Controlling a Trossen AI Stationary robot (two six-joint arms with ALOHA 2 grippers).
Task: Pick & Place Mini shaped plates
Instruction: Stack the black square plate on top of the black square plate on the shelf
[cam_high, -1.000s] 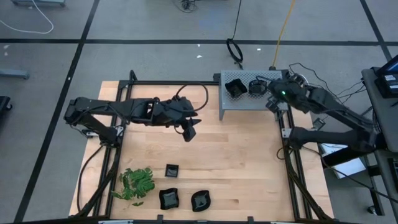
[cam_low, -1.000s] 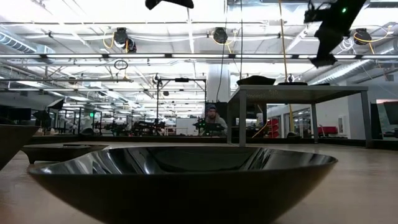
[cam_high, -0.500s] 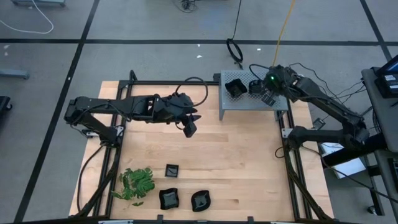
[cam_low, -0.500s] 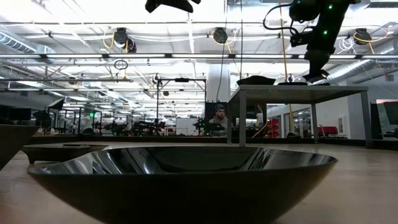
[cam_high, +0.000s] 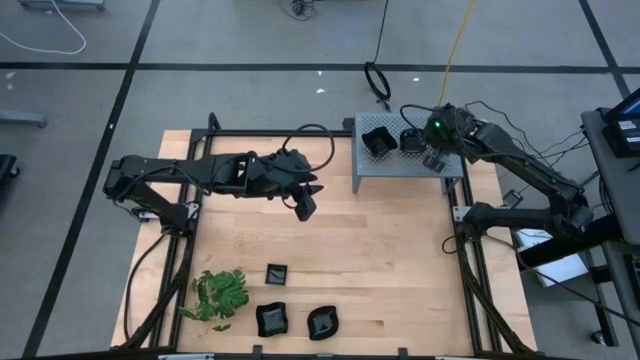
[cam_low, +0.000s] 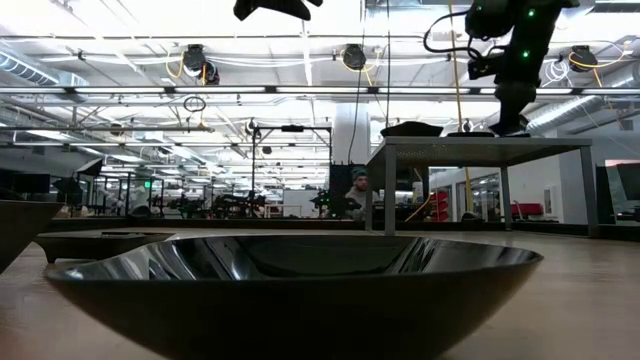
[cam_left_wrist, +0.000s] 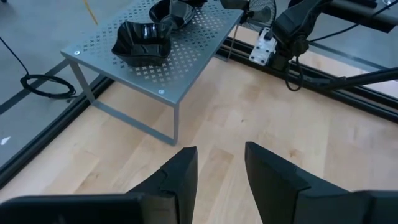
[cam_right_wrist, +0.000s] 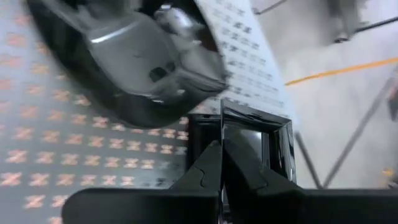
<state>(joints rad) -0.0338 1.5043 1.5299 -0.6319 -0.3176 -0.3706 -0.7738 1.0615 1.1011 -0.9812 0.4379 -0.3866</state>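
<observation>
- Right gripper: poised over the grey perforated metal box; fingers pressed together edge to edge, holding nothing; a small square plate sits on the box top directly ahead of the fingertips; a larger rounded plate lies just beyond it, apparently touching, though the close view leaves this uncertain.
- Left gripper: hangs above bare wood of the table; fingers parted by a narrow gap, nothing between them; the box stands well ahead of the fingertips, carrying a wavy-edged plate near its closer edge.
- Plates on the table: a small square dish, a larger square dish and a rounded dish, all well apart from both sets of fingers; the green leafy sprig lies beside them.
- Low view: one plate fills the foreground; a person is seated in the room beyond.
</observation>
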